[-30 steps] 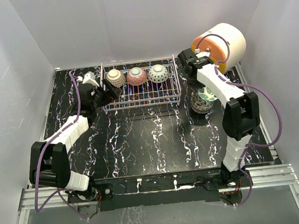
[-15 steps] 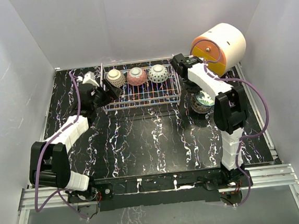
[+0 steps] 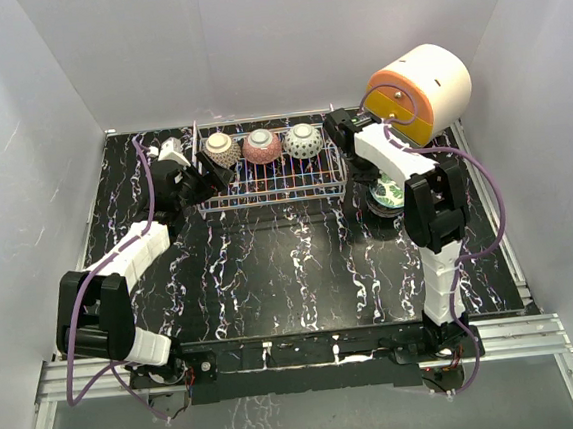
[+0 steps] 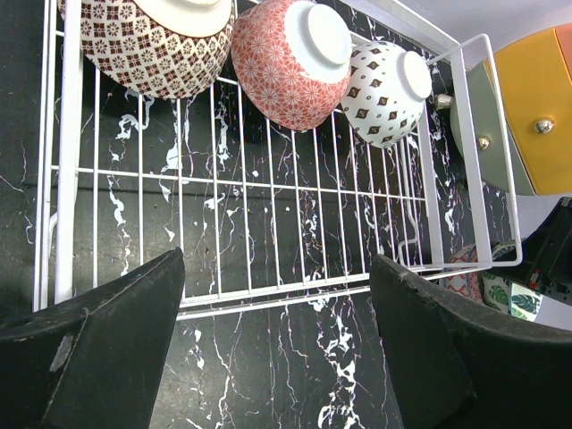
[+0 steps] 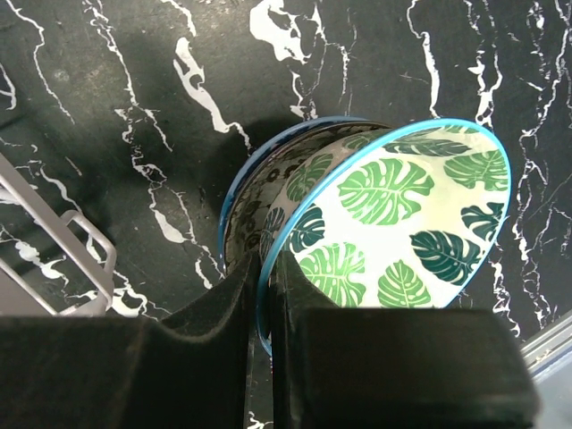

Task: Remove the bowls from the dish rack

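Three bowls stand on edge along the back of the wire dish rack (image 3: 274,183): a brown-white one (image 4: 152,40), a pink-red one (image 4: 286,67) and a white dotted one (image 4: 384,85). My left gripper (image 4: 275,259) hangs open at the rack's near left rail with nothing between its fingers. To the right of the rack, my right gripper (image 5: 265,268) is shut on the blue rim of a bowl with a green leaf inside (image 5: 402,223). That bowl is tilted into another bowl (image 5: 246,192) on the table. Seen from above, this stack (image 3: 387,196) is partly hidden under the right arm.
A big white cylinder with an orange-yellow face (image 3: 421,87) lies at the back right, close behind the right wrist. White walls close in the black marbled table (image 3: 271,266) on three sides. The rack's right end rail (image 5: 85,241) is near the stacked bowls.
The right arm has come down a little, its wrist now near the rack's right end, still holding the leaf bowl. The left arm has not moved.
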Robot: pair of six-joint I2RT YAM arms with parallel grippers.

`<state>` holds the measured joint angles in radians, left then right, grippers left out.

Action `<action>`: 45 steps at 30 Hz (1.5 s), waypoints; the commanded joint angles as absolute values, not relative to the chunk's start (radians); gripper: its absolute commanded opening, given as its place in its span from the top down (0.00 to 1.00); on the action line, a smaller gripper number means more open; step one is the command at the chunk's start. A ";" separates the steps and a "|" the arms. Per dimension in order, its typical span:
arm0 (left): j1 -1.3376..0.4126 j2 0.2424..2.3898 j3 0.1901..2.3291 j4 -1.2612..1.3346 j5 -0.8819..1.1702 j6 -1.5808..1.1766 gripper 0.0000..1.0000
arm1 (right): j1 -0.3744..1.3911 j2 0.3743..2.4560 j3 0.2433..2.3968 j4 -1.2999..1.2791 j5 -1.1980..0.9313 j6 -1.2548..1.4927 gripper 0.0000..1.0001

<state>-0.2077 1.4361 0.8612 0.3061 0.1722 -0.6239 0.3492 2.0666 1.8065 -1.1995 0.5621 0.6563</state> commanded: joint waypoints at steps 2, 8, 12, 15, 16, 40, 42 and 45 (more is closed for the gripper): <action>-0.207 1.436 0.858 0.306 0.182 -0.611 0.17 | 0.351 2.051 1.824 -1.152 0.565 0.653 0.92; -0.207 1.439 0.862 0.305 0.185 -0.611 0.18 | 0.352 2.059 1.826 -1.147 0.561 0.649 0.92; -0.207 1.440 0.862 0.304 0.187 -0.609 0.18 | 0.351 2.056 1.823 -1.144 0.565 0.638 0.89; -0.207 1.442 0.861 0.304 0.189 -0.608 0.18 | 0.351 2.050 1.816 -1.143 0.562 0.634 0.86; -0.206 1.442 0.861 0.304 0.190 -0.608 0.18 | 0.351 2.048 1.813 -1.141 0.562 0.634 0.85; -0.207 1.442 0.858 0.305 0.198 -0.603 0.17 | 0.353 1.872 1.729 -1.047 0.545 0.589 0.77; -0.207 1.440 0.859 0.306 0.198 -0.605 0.17 | 0.352 1.858 1.720 -1.039 0.535 0.585 0.77; -0.206 1.439 0.858 0.305 0.198 -0.603 0.17 | 0.351 1.845 1.714 -1.028 0.527 0.580 0.76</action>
<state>-0.2077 1.4513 0.8547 0.3058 0.1841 -0.6193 0.3523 1.8988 1.7210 -1.0786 0.5224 0.5961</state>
